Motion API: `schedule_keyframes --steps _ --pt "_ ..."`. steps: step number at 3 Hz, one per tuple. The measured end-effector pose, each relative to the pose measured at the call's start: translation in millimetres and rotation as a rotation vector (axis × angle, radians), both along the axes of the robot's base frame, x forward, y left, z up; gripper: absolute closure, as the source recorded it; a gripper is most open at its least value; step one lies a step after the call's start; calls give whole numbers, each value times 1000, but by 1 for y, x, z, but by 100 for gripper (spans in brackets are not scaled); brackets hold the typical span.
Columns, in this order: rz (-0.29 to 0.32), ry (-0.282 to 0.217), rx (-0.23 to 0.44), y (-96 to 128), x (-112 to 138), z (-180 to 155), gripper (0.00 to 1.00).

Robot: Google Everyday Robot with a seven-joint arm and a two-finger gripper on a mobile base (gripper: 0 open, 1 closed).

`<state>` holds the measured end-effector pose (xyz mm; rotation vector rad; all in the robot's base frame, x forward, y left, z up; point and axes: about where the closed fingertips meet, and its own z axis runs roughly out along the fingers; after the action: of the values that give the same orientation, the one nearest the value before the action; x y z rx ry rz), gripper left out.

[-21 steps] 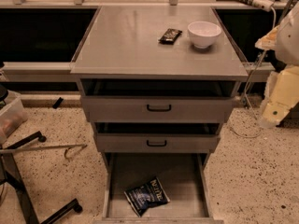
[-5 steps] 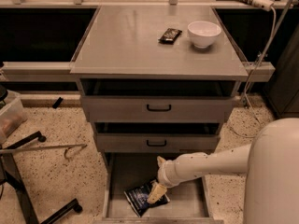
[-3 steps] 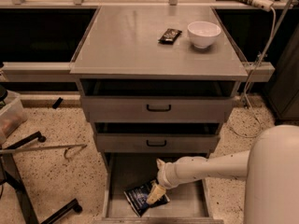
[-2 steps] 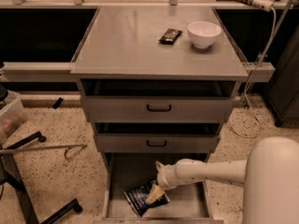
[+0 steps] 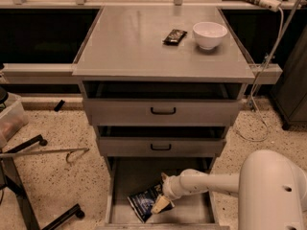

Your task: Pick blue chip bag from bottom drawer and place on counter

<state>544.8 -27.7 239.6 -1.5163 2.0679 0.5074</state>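
Observation:
The blue chip bag (image 5: 144, 201) lies on the floor of the bottom drawer (image 5: 132, 176), which is pulled open, near its front edge. My gripper (image 5: 162, 203) reaches into the drawer from the right on a white arm (image 5: 211, 182) and sits at the bag's right edge, touching or just over it. The counter (image 5: 139, 47) is the grey top of the cabinet, far above the gripper.
A small black snack packet (image 5: 174, 36) and a white bowl (image 5: 209, 34) sit at the counter's back right. The two upper drawers (image 5: 163, 111) stand slightly open above the arm. A black stand's legs (image 5: 29, 176) and a plastic bin (image 5: 9, 119) are left; a cable (image 5: 261, 80) hangs right.
The arm came in from the right and reached down into the bottom drawer to the bag. In the last second it shifted only slightly; the bag stays in place.

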Motion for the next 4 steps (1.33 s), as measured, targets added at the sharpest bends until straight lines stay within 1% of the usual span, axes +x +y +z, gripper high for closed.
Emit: schedule_keyframes --steps 1,2,3,4 --pt "-12 5 6 3 3 -21 0" --pt "0 9 37 23 9 -56 0" --pt "29 24 60 42 12 -91 0" --pt "45 57 58 51 2 -120 19"
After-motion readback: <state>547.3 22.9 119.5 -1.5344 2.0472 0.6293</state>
